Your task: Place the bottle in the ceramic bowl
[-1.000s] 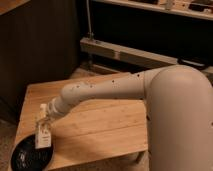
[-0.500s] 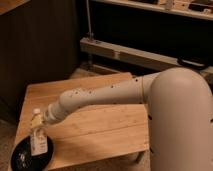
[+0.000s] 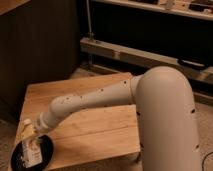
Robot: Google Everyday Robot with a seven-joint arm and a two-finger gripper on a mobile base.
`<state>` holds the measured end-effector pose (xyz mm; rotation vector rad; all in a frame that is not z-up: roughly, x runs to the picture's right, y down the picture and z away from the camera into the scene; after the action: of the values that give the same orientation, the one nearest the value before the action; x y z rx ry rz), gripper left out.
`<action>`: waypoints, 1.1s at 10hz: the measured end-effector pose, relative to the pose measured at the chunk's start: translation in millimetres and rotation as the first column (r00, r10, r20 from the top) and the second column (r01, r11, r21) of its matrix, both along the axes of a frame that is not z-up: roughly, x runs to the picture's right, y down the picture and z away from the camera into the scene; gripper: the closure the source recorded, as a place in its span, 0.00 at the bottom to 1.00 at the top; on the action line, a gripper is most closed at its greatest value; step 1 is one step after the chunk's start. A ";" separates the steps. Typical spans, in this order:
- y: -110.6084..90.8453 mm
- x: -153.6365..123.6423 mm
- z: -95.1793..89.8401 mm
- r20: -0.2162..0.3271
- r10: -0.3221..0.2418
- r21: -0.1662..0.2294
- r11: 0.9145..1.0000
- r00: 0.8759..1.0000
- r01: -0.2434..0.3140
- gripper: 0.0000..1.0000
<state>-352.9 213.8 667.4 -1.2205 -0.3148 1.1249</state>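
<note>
The whitish bottle (image 3: pixel 32 148) with a pale cap stands upright inside the black ceramic bowl (image 3: pixel 47 150), which sits at the front left corner of the wooden table (image 3: pixel 100 125). My gripper (image 3: pixel 34 133) reaches down from the white speckled arm and is opening around the bottle's upper part, just below the cap. The bottle hides part of the bowl's inside, and I cannot tell whether its base rests on the bowl's floor.
My large white arm (image 3: pixel 165 115) fills the right side and crosses the table diagonally. Behind the table runs a low metal rail (image 3: pixel 140 54) with dark shelving above. A dark wooden cabinet (image 3: pixel 35 45) stands at the back left.
The gripper has carried the bottle down and slightly toward the front left, from above the table edge into the bowl. The arm stretched further out.
</note>
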 end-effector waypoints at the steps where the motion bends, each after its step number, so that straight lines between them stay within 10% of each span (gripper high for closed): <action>1: 11.8 -5.9 -4.5 0.017 -0.032 0.017 0.999 0.999 0.032 0.62; 5: 23.2 0.3 2.4 0.105 0.001 -0.013 1.000 0.994 0.000 0.23; 7: 17.8 11.0 10.6 0.158 0.077 -0.084 0.994 0.984 -0.064 0.20; 11: 15.6 11.8 11.0 0.177 0.101 -0.103 0.991 0.979 -0.084 0.20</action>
<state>-341.1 229.3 678.3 -1.4092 -0.4646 1.1205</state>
